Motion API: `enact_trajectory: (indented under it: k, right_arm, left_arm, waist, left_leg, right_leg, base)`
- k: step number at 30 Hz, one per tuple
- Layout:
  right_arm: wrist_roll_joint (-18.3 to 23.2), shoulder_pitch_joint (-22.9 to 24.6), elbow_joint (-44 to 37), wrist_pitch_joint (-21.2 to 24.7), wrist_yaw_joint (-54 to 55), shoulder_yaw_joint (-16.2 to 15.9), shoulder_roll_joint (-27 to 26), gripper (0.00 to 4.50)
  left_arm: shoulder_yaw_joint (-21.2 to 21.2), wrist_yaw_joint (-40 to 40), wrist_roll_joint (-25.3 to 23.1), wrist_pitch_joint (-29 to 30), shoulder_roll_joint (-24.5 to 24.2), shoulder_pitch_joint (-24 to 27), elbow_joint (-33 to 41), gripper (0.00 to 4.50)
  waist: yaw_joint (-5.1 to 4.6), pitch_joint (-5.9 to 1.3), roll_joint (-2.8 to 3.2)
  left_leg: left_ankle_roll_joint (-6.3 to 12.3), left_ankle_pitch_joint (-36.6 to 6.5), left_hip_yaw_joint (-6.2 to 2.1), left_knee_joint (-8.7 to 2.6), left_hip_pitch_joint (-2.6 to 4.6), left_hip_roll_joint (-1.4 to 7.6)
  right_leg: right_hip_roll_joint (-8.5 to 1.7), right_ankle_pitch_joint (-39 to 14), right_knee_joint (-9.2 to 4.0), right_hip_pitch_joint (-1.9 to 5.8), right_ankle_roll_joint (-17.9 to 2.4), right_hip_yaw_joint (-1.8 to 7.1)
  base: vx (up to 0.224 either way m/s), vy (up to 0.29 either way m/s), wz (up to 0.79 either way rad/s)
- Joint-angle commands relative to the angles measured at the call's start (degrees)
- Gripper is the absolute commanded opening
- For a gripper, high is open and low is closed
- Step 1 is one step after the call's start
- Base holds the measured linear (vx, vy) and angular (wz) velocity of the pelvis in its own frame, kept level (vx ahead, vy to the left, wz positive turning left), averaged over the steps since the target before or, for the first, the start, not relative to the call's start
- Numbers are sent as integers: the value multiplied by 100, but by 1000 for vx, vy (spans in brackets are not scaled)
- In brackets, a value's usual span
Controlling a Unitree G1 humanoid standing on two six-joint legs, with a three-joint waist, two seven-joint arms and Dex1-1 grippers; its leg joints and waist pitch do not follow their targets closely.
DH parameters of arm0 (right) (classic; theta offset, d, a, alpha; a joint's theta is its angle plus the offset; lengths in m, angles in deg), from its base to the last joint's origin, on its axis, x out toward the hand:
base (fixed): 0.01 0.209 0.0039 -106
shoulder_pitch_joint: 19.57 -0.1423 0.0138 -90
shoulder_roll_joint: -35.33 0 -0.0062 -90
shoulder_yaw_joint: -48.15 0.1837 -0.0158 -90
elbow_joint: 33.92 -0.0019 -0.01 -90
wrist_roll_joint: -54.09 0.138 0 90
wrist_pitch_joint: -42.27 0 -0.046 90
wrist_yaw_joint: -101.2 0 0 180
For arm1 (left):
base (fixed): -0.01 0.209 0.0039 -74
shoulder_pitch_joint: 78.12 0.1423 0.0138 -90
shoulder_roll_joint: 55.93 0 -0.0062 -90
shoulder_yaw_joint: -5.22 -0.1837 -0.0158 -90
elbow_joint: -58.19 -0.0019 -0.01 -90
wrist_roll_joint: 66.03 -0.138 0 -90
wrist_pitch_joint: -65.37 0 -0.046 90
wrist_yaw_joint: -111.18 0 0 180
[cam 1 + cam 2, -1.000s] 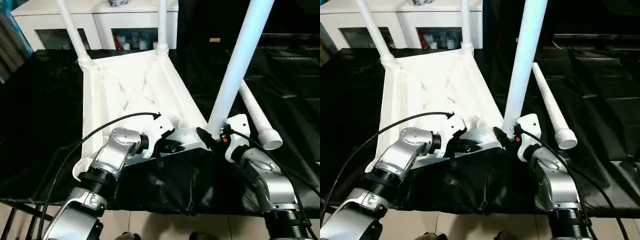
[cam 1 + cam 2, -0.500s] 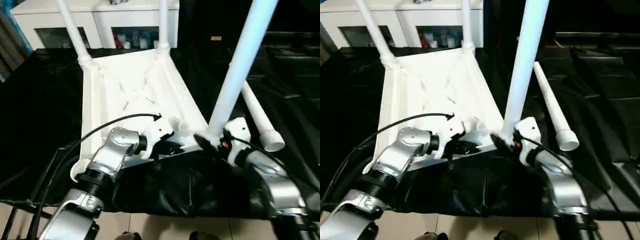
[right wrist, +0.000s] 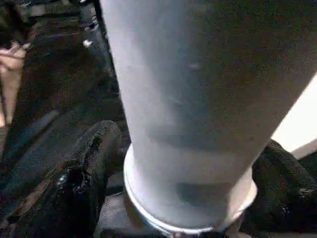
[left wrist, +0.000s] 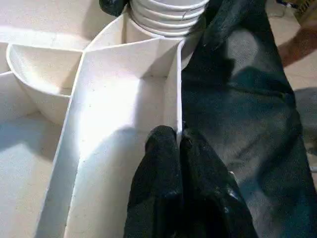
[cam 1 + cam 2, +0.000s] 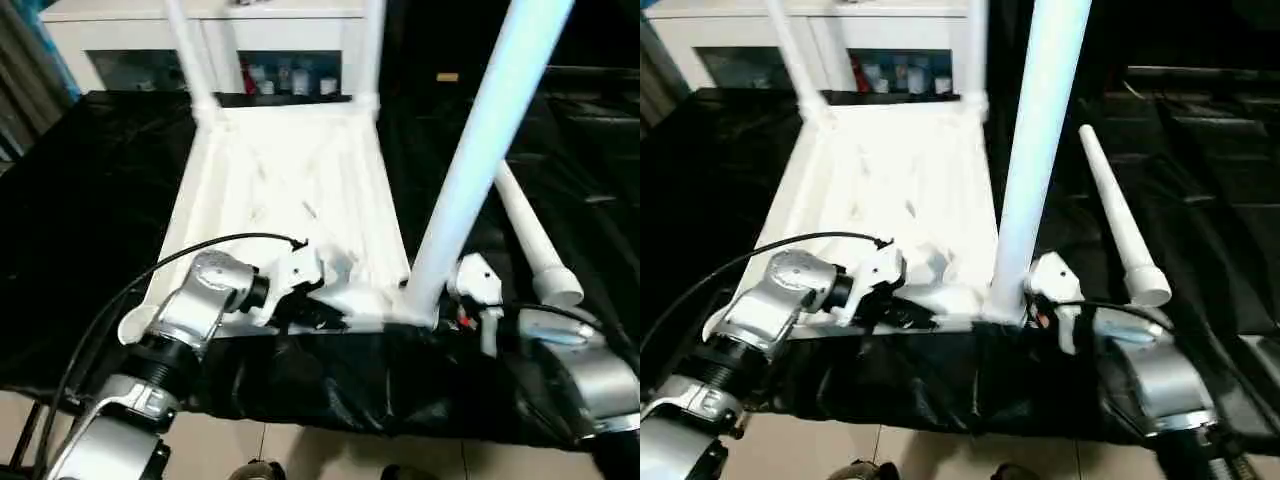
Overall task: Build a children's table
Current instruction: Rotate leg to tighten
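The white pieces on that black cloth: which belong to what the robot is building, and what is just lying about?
Part of the job:
- upturned table top
- two far legs, standing in their sockets
- near leg, gripped by the right gripper
- loose leg, lying on the cloth

Just there:
- white cabinet
- black cloth

Near right corner: blocked by the upright leg (image 5: 480, 150) in its socket, the right gripper (image 3: 168, 198) with a finger on either side of its base. Near rim of the inverted table top (image 5: 290, 180): taken by the left gripper (image 4: 179, 144), pinched on a thin rib. Far corners: two standing legs (image 5: 190, 50), open ribbed underside between them. Right of the top: a loose leg (image 5: 530, 245) lying on black cloth (image 5: 90, 200). Left side: apparently bare cloth. Beyond: white cabinet (image 5: 130, 15).
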Motion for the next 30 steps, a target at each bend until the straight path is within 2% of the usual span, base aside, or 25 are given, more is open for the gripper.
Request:
enact_trajectory:
  k: [1,7,10,20,23,24,25,26,27,28,29,30]
  right_arm:
    - [109,-46,-73,130,-281,-485,-76,354]
    - [218,-88,-148,232,-452,-531,-59,307]
    - [275,-60,-172,277,-533,-557,-49,282]
    - [381,57,-235,427,-342,-485,-198,276]
    - [165,27,9,324,670,-224,-695,276]
    - [-56,-42,329,303,1642,-6,-1174,276]
    - [-56,-42,329,303,1642,-6,-1174,276]
    - [-121,-94,544,332,2265,157,-1547,276]
    - [-119,-98,560,338,2312,171,-1579,275]
    - [-116,-112,609,357,2460,215,-1681,275]
    - [-112,-163,729,391,3048,367,-2094,275]
    - [-104,-178,758,396,3241,397,-2261,275]
  left_arm:
    - [-365,388,265,-156,203,-166,121,0]
    - [-417,611,243,-214,101,-131,144,0]
    - [-410,661,261,-212,95,-126,133,0]
    - [-357,573,274,-86,158,-83,120,0]
    - [-235,-79,140,115,405,-127,14,0]
    - [-80,-828,54,374,748,-184,-97,0]
    - [-80,-828,54,374,748,-184,-97,0]
    - [41,-1364,37,583,1052,-206,-149,0]
    - [48,-1406,35,597,1078,-207,-151,0]
    - [73,-1542,29,639,1160,-208,-160,0]
    - [143,-2070,13,766,1480,-174,-179,0]
    - [160,-2284,-6,813,1612,-150,-170,0]
  waist:
    - [-11,-322,-99]
    - [16,-334,-81]
    - [25,-320,-80]
    - [28,-327,-72]
    - [8,-317,-84]
    - [-31,-296,-92]
    - [-66,-251,-82]
    - [-80,-261,-94]
    - [-113,-255,-105]
    - [-124,-262,-105]
    - [-158,-254,-103]
    - [-196,-255,-101]
  left_leg:
    - [707,-1013,-116,-330,50,326]
    - [738,-933,-116,-323,56,340]
    - [690,-1027,-119,-333,59,340]
    - [636,-1062,-118,-336,60,337]
    - [534,-1153,-118,-352,55,331]
    - [406,-1334,-140,-383,57,329]
    - [248,-1659,-149,-408,87,315]
    - [170,-1775,-160,-406,107,303]
    - [97,-1861,-187,-421,102,299]
    - [87,-1858,-191,-426,97,296]
    - [112,-1890,-193,-435,81,295]
    - [122,-1903,-181,-436,89,301]
  right_leg:
    - [-324,-1059,-348,286,-1567,250]
    - [-326,-895,-327,283,-1633,249]
    - [-334,-1020,-341,282,-1616,249]
    - [-336,-1057,-349,286,-1607,250]
    - [-342,-1280,-369,268,-1549,253]
    - [-349,-1606,-401,259,-1484,246]
    - [-357,-2178,-470,222,-1364,235]
    - [-361,-2430,-487,228,-1274,226]
    - [-366,-2663,-509,230,-1153,231]
    - [-359,-2667,-516,236,-1108,231]
    - [-346,-2601,-526,230,-1062,238]
    - [-342,-2486,-531,199,-1078,251]
  base:
    - [0,0,0]
    - [0,0,0]
    - [0,0,0]
    - [0,0,0]
    - [0,0,0]
    - [0,0,0]
    - [0,0,0]
    - [0,0,0]
    - [0,0,0]
    - [0,0,0]
    - [0,0,0]
    - [0,0,0]
